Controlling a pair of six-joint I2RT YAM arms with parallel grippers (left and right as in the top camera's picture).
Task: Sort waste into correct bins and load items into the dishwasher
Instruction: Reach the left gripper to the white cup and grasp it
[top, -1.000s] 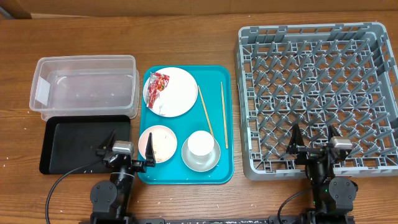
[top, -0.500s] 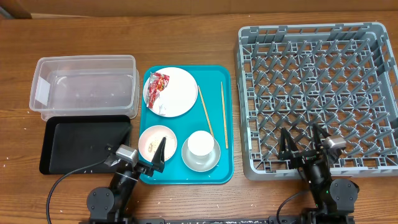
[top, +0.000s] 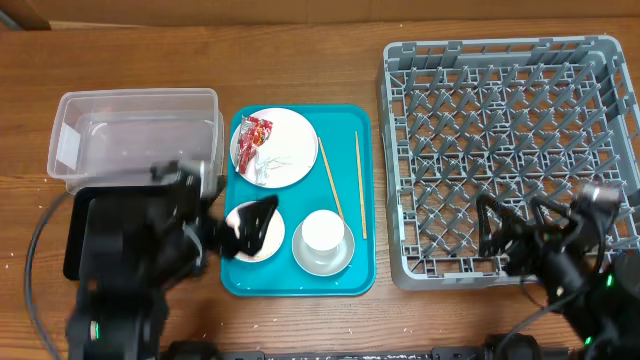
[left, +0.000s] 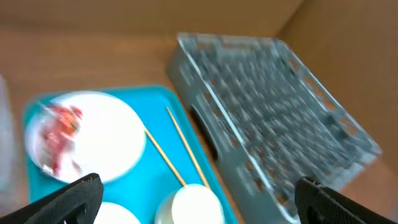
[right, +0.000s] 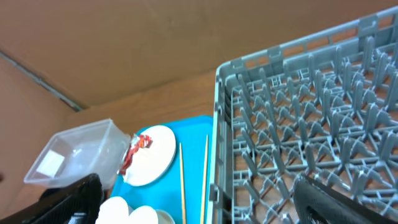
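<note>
Our left tool (top: 252, 226), released with fingers spread, hovers high over the teal tray (top: 350, 120). The snack wrapper (top: 254, 140) lies just above it in frame on the plate (top: 297, 140), its long axis running up-down. Our right tool (top: 512, 230), also released, hangs over the rack (top: 500, 100), well apart.

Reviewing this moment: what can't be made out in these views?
Small pink bowl: overhead, blurred left gripper covers most of it; left wrist view cuts it at the bottom edge.
Black tray: overhead, left arm hides most.
Rice grains: too small in every view.
</note>
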